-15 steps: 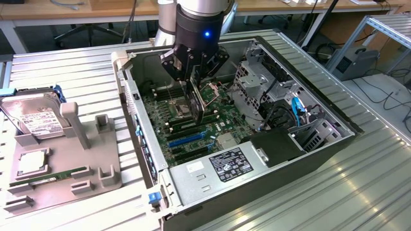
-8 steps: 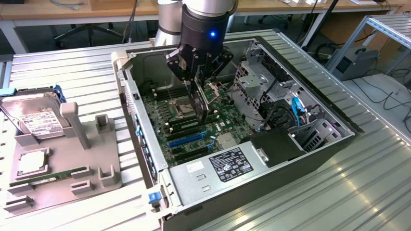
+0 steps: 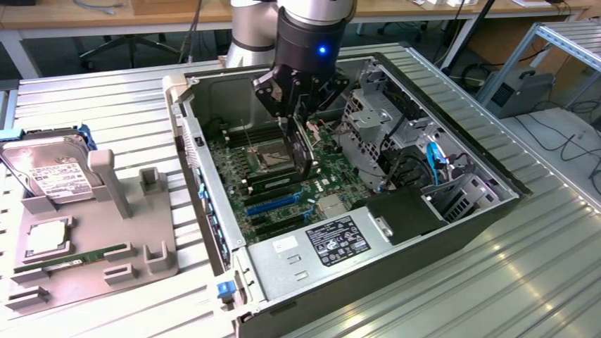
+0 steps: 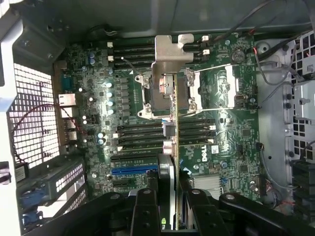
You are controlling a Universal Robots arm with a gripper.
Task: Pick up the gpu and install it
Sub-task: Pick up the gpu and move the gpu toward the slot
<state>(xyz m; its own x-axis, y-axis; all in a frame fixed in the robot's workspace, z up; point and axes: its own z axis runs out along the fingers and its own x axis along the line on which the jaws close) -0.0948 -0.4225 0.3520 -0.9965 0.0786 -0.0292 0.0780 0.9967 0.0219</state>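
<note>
In the exterior view my gripper [image 3: 295, 113] hangs inside the open computer case [image 3: 193, 141], shut on the gpu [image 3: 302, 151]. The gpu is a thin black card held on edge, hanging above the motherboard [image 3: 272, 183] near the CPU socket. The wrist view looks down along the card's edge: the gpu [image 4: 174, 128] runs from between my gripper [image 4: 171, 209] fingers out to its silver bracket [image 4: 173, 46]. Below it lie the green motherboard [image 4: 231, 137], the CPU socket [image 4: 160, 93] and a blue slot [image 4: 133, 172]. The card's lower edge stays clear of the board.
A grey fixture tray [image 3: 141, 225] at the exterior view's left carries a hard drive [image 3: 52, 176], a CPU chip [image 3: 47, 238] and a green RAM stick [image 3: 80, 257]. Inside the case stand a drive cage [image 3: 376, 120], cables [image 3: 434, 165] and the power supply [image 3: 319, 246].
</note>
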